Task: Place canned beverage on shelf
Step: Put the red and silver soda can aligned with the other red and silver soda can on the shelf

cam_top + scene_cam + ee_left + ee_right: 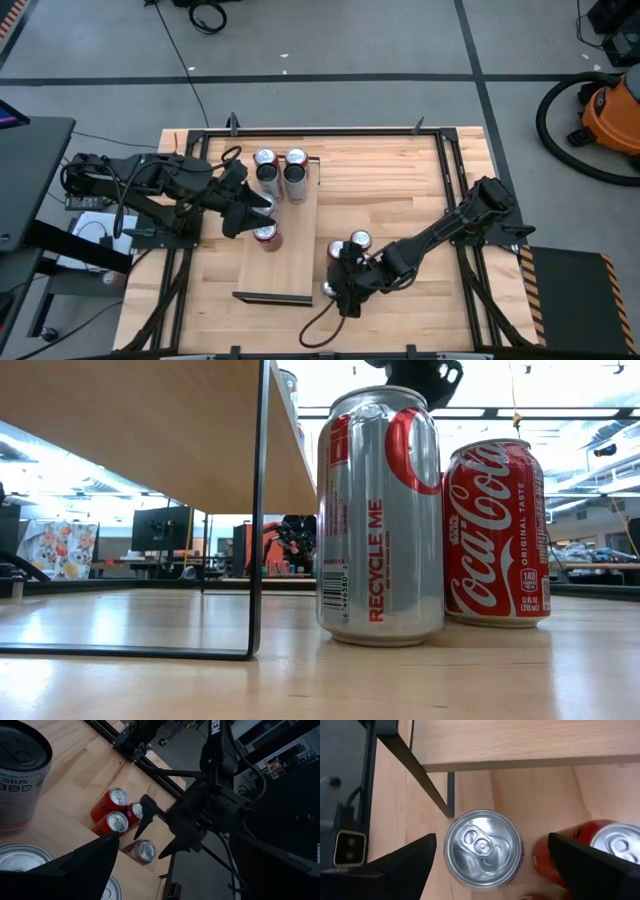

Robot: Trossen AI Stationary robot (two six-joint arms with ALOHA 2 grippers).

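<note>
- Right gripper [487, 857] spread wide, straddling a silver-topped aluminium can [483, 847] on the tabletop; nothing gripped yet.
- Pickup step: next likely lower, close.
- Red cola can [600, 850] crowds one finger.
- Pale wooden shelf [290, 255], dark end lips, just beside; front free.
- Left gripper [245, 212] open over the shelf.

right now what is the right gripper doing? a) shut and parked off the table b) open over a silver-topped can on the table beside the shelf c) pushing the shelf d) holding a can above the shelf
b: the right gripper stands open, its fingers on either side of the silver can, which sits on the table just off the shelf, with a red can beside it.
</note>
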